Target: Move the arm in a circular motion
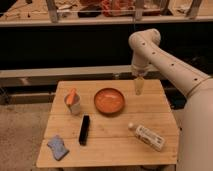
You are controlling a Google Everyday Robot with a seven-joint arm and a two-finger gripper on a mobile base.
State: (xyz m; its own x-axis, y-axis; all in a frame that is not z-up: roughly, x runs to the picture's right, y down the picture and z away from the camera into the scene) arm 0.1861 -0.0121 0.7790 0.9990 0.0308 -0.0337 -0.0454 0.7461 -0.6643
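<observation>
The arm (165, 60) is thick, cream-white and tubular with small dark dots. It reaches in from the right edge, bends at a rounded joint at the upper right and points down. Its slim pale yellowish tip, the gripper (138, 88), hangs over the far right part of the wooden table (110, 134), just right of the orange bowl (109, 100). Nothing shows in the gripper.
On the table stand a grey cup holding an orange item (73, 102), a black bar-shaped object (84, 130), a blue sponge (57, 147) at the front left and a white bottle (148, 136) lying at the front right. A dark shelf unit (75, 45) runs behind.
</observation>
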